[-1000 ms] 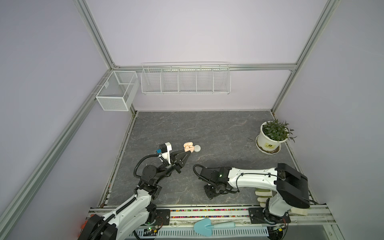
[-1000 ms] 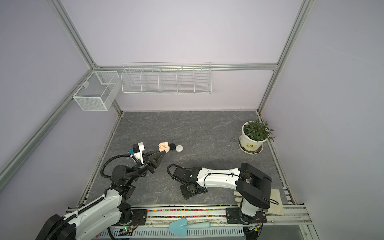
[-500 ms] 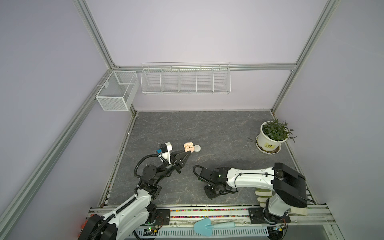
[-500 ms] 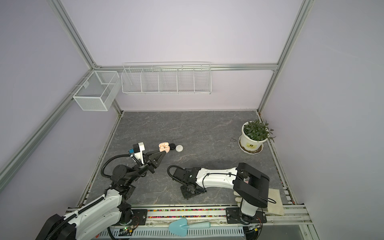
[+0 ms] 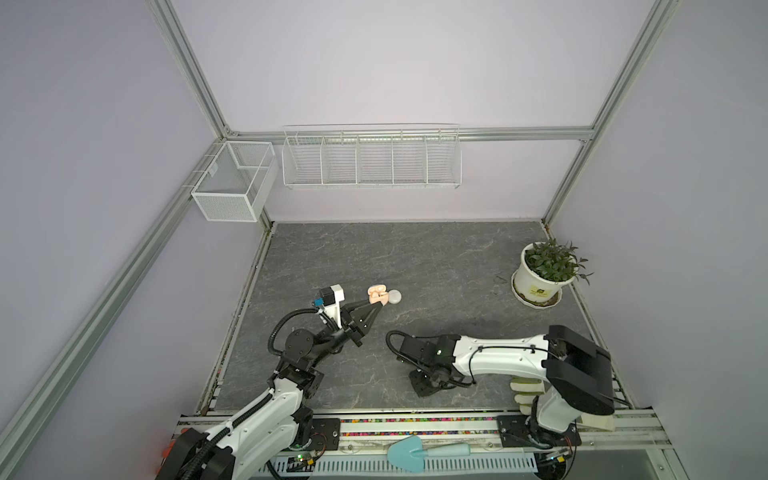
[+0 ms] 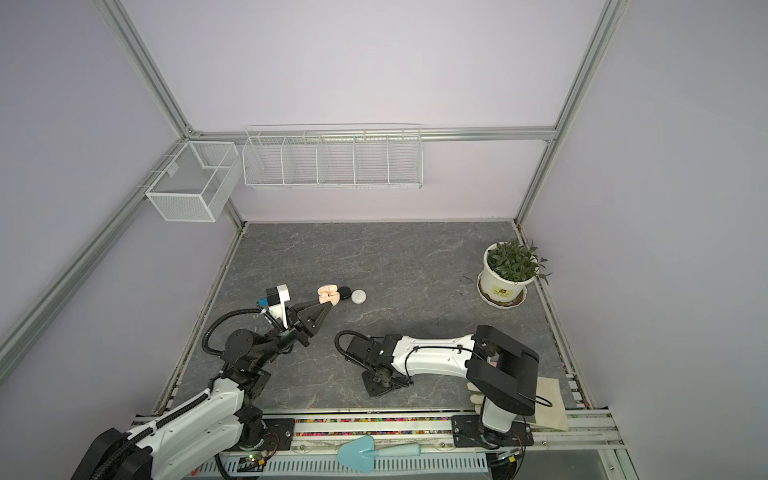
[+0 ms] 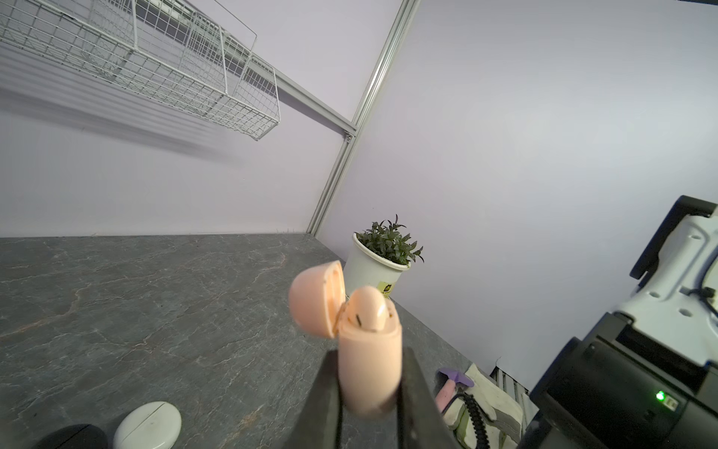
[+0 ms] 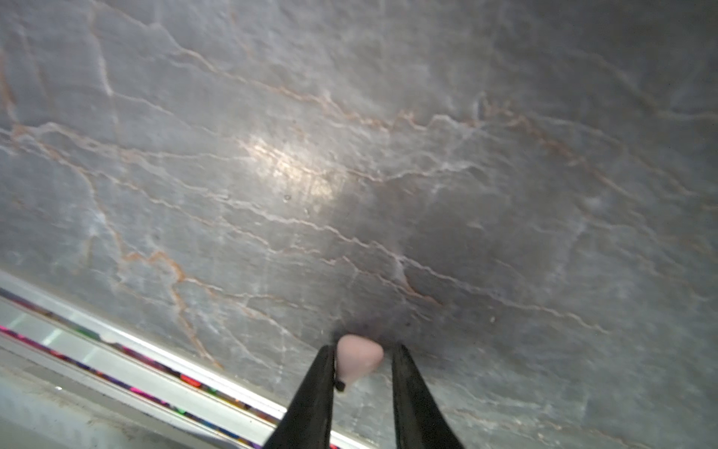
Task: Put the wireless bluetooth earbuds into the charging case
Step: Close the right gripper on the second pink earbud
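My left gripper (image 7: 369, 392) is shut on a pale pink charging case (image 7: 369, 361), gripping its lower body just above the table. Its lid (image 7: 316, 299) stands open and one pink earbud (image 7: 371, 311) sits in it. In both top views the pink case (image 5: 377, 292) (image 6: 328, 293) shows at the left gripper's (image 5: 376, 308) tips. My right gripper (image 8: 363, 359) points down near the table's front edge, open narrowly around a pale pink earbud (image 8: 359, 357) on the table. The earbud touches one finger, with a small gap to the other. In a top view the right gripper (image 5: 430, 379) hides that earbud.
A shut white case (image 6: 358, 296) (image 7: 147, 425) and a black case (image 6: 344, 294) lie beside the pink one. A potted plant (image 5: 544, 272) stands at the right. Gloves (image 5: 528, 386) lie under the right arm, a blue trowel (image 5: 409, 453) on the front rail, and wire baskets (image 5: 372, 160) on the back wall.
The right arm's upper link has shifted slightly to the left. The left arm and the cases have stayed where they were.
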Robot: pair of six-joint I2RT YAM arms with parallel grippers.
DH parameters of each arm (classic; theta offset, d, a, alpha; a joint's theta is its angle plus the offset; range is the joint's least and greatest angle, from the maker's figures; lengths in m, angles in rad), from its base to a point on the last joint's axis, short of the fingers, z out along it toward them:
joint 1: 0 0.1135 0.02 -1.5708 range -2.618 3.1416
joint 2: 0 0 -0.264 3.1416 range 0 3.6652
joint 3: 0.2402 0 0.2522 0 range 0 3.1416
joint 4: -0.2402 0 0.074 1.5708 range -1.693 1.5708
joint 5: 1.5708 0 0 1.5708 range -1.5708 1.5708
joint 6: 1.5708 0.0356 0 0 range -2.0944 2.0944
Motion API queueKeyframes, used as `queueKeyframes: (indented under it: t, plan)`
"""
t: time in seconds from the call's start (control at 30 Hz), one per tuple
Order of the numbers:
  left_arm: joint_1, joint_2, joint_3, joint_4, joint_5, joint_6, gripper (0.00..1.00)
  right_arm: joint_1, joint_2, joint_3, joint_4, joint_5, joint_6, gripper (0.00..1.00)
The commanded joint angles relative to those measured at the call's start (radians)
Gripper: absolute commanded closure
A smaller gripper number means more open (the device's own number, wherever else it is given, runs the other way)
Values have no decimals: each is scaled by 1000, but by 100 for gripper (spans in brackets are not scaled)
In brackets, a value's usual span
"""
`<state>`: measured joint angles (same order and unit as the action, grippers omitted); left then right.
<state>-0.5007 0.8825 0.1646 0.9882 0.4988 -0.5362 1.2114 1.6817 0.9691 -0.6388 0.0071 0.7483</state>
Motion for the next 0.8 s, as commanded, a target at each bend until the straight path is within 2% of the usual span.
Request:
queueKeyframes:
  t: [0.0, 0.77]
  plan:
    - [-4, 0, 26, 6, 11, 24, 100, -5, -10, -7, -32, 24, 3, 70]
    - [-4, 6, 26, 3, 6, 28, 100, -6, 44, 34, -29, 8, -27, 73]
